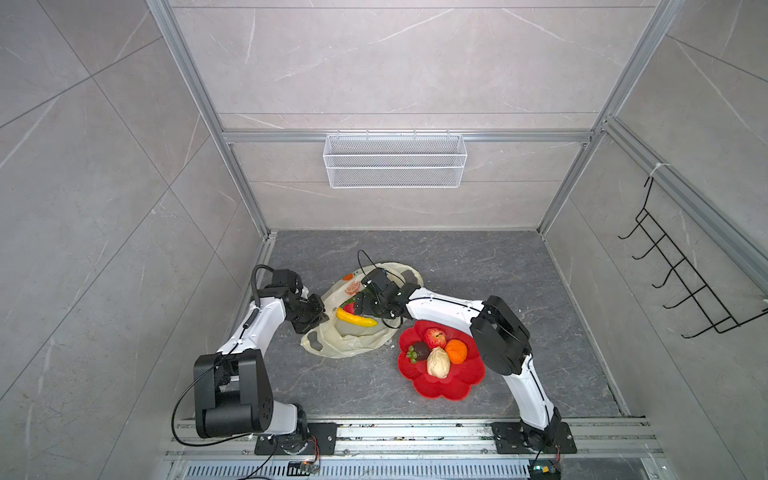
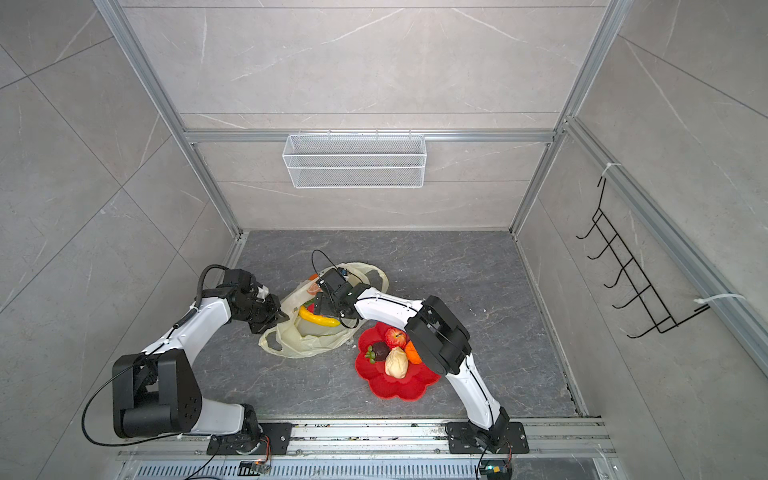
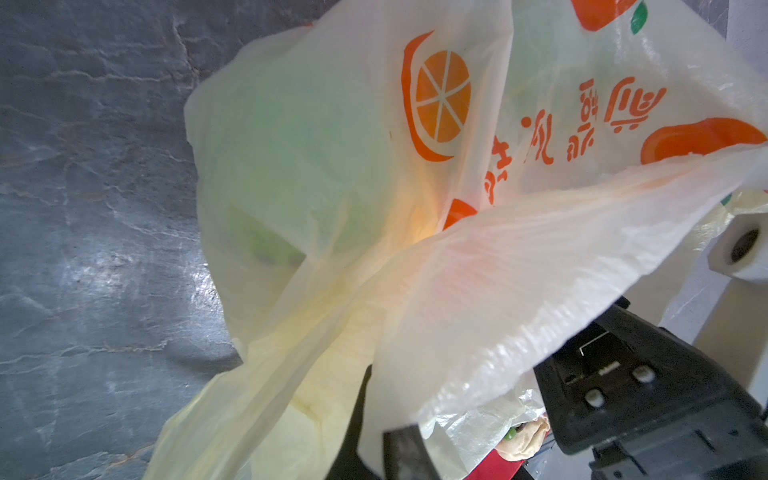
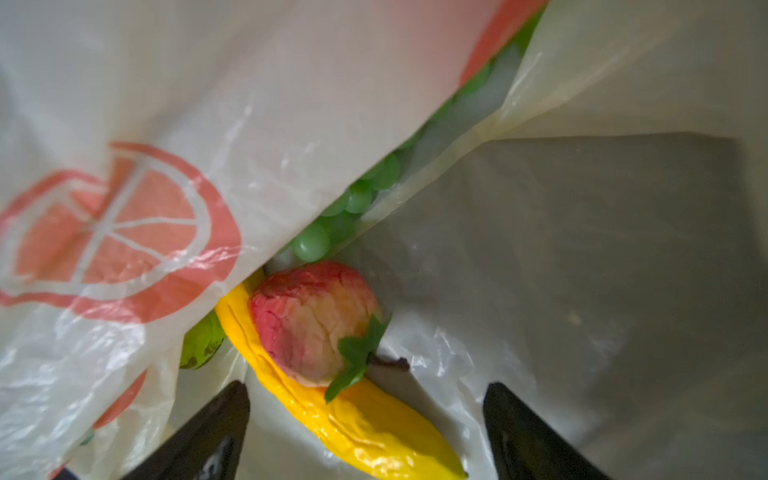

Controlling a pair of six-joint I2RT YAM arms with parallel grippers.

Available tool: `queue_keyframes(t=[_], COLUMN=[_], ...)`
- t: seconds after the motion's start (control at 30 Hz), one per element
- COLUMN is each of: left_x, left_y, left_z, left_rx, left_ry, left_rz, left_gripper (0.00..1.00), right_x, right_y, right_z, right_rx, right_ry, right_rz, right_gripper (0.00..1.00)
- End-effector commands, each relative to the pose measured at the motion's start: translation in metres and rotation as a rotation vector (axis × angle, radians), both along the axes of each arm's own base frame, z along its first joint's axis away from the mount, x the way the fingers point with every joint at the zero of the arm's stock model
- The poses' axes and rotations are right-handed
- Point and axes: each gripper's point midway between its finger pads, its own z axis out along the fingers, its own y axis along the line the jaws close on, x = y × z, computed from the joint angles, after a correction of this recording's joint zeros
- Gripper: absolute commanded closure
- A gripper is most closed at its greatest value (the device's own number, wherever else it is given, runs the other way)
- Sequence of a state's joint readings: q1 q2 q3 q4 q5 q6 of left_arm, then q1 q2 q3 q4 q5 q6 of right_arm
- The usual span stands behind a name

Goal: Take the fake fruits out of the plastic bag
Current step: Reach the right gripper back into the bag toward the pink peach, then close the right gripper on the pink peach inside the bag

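The plastic bag [image 1: 353,345] [image 2: 307,345] lies on the floor with its mouth held up. My left gripper [image 1: 322,316] [image 2: 282,316] [image 3: 374,440] is shut on the bag's [image 3: 332,166] rim. My right gripper [image 1: 358,305] [image 2: 318,306] [image 4: 365,386] is open inside the mouth, empty, its jaws on either side of the yellow banana [image 4: 365,419] [image 1: 356,319]. A peach [image 4: 307,320] rests on the banana. Green grapes [image 4: 353,208] and a green fruit [image 4: 203,340] lie under a fold of the bag [image 4: 166,124].
A red flower-shaped plate [image 1: 440,386] [image 2: 395,386] sits right of the bag with an apple [image 1: 435,337], an orange [image 1: 456,351], a cream fruit [image 1: 438,363] and a dark brown fruit [image 1: 422,351]. The right arm's elbow [image 1: 500,332] hangs over the plate's edge.
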State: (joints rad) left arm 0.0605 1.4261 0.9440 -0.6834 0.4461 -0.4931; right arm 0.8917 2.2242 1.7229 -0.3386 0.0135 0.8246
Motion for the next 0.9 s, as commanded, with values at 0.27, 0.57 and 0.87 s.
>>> queue_keyframes(t=[0.27,0.57,0.87], left_x=[0.002,0.002,0.002], left_y=[-0.002,-0.002,-0.003], left_z=[0.005,0.004,0.005], left_rx=[-0.006,-0.007,-0.006], left_ry=[-0.016,-0.013,-0.014], left_rz=[-0.017,-0.016,-0.018], left_gripper=[0.96,0.95,0.95], right_x=[0.015,0.014,0.013], right_y=[0.024,0.033,0.034], right_z=[-0.021,-0.031,-0.022], right_rx=[0.011,0.031,0.041], right_ry=[-0.014,0.016,0.0], right_rz=[0.077,0.1,0.11], right_gripper=[0.16,0.15,0.33])
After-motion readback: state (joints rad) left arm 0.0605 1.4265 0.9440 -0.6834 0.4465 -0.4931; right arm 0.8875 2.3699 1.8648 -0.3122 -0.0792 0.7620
